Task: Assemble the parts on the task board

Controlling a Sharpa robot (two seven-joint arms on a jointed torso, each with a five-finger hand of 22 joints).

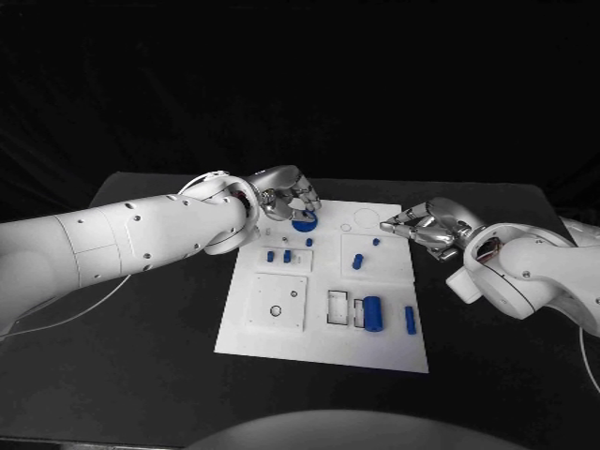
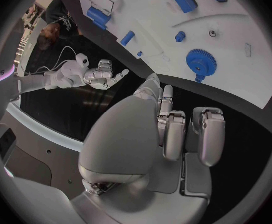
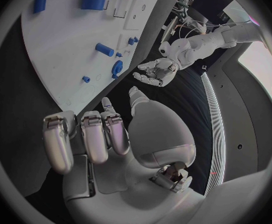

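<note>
The white task board lies in the middle of the black table. A blue gear sits near its far left corner, also seen as the gear. My left hand hovers just beyond the gear with its fingers apart and nothing in them; the left hand looks the same from the right wrist. My right hand hangs at the board's far right edge, empty, fingers curled, as the right hand shows. Small blue pegs stand mid-board. A large blue cylinder lies near the front.
A long blue piece lies right of the cylinder, with a rectangular slot on the cylinder's other side. A square recessed plate takes up the board's front left. A thin cable trails over the table on the left. Bare black table surrounds the board.
</note>
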